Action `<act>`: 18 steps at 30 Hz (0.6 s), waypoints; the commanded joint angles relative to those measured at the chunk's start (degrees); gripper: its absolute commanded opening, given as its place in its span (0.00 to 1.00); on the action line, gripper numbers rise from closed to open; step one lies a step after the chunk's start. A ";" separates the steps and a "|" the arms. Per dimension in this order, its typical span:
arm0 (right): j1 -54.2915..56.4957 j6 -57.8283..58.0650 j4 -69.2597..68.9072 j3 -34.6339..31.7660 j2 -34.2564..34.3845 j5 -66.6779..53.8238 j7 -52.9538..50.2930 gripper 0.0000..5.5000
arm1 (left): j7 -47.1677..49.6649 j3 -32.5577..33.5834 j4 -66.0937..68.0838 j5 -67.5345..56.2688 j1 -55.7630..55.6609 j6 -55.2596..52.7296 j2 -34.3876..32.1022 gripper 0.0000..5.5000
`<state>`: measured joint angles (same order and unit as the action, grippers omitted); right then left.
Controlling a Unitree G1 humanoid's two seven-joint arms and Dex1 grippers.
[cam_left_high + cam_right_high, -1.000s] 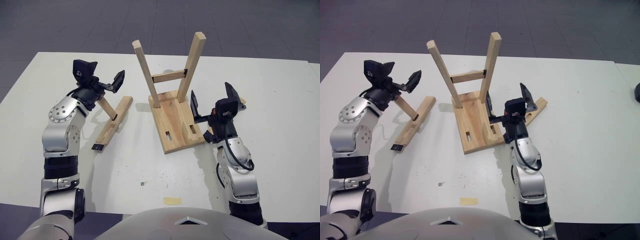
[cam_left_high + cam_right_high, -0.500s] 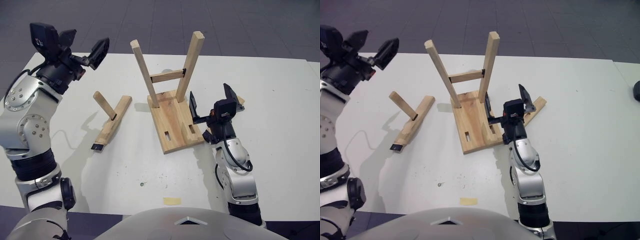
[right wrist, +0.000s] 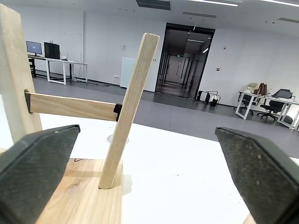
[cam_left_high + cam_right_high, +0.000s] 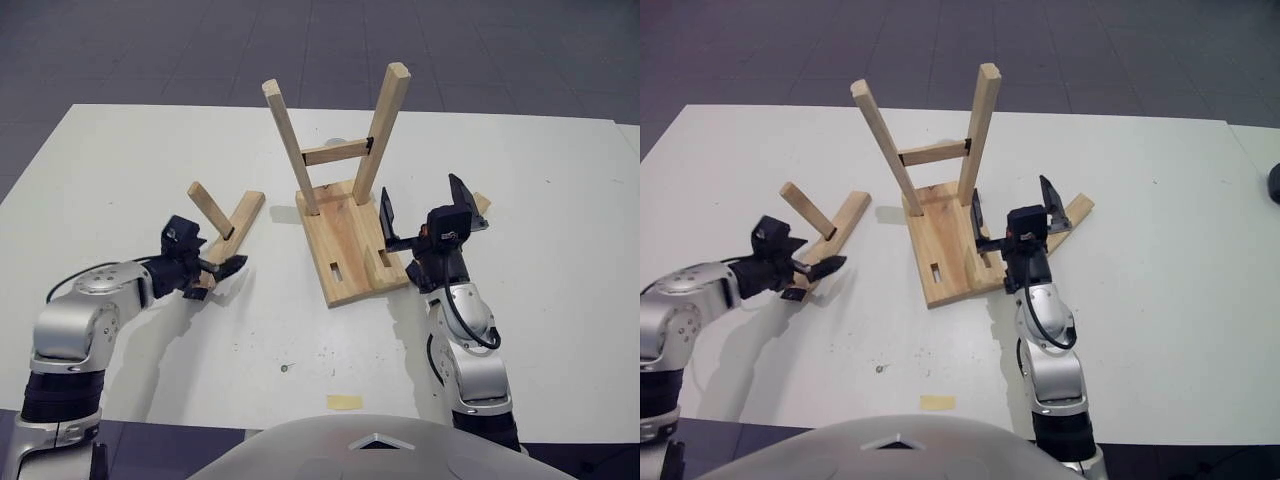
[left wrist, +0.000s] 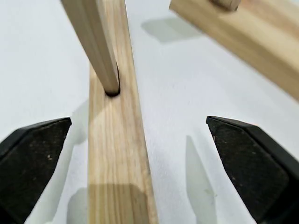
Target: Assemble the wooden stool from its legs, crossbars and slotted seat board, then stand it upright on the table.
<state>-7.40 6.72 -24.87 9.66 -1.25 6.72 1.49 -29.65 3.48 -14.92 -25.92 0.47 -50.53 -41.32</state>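
Starting at the left gripper (image 4: 208, 262), we see its jaws spread wide and low on the table (image 4: 120, 160), straddling the near end of a loose leg (image 4: 235, 225) that lies flat toward the left edge with a short crossbar stub (image 4: 205, 208) slanting up from it. Our right gripper (image 4: 422, 205), jaws also apart and holding nothing, sits just beside the right edge of the slotted seat board (image 4: 345, 250), with another loose leg (image 4: 1070, 220) lying behind it. The pale board lies flat mid-table, two slots open at its near end, while two upright legs (image 4: 290, 145) rise splayed from its far end, joined by a crossbar (image 4: 337, 152).
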 commanded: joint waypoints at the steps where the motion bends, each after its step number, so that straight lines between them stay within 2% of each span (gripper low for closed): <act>1: 0.55 -0.57 0.44 0.13 0.35 -0.08 -0.14 0.98 | -2.17 -3.14 1.33 4.19 -0.08 2.35 -2.98 0.90; 7: 0.14 -1.29 0.59 0.39 1.21 0.62 -1.17 0.98 | -5.41 -4.55 2.67 6.23 -1.83 3.68 -4.53 0.70; 18: 0.01 -2.17 0.91 0.60 1.33 1.33 -2.10 0.98 | -8.94 -5.88 9.94 10.00 -0.35 9.56 -5.38 0.41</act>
<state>-7.35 4.59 -23.79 10.26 -0.11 7.78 -0.41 -38.54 -0.84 -7.32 -18.19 -1.28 -40.30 -45.96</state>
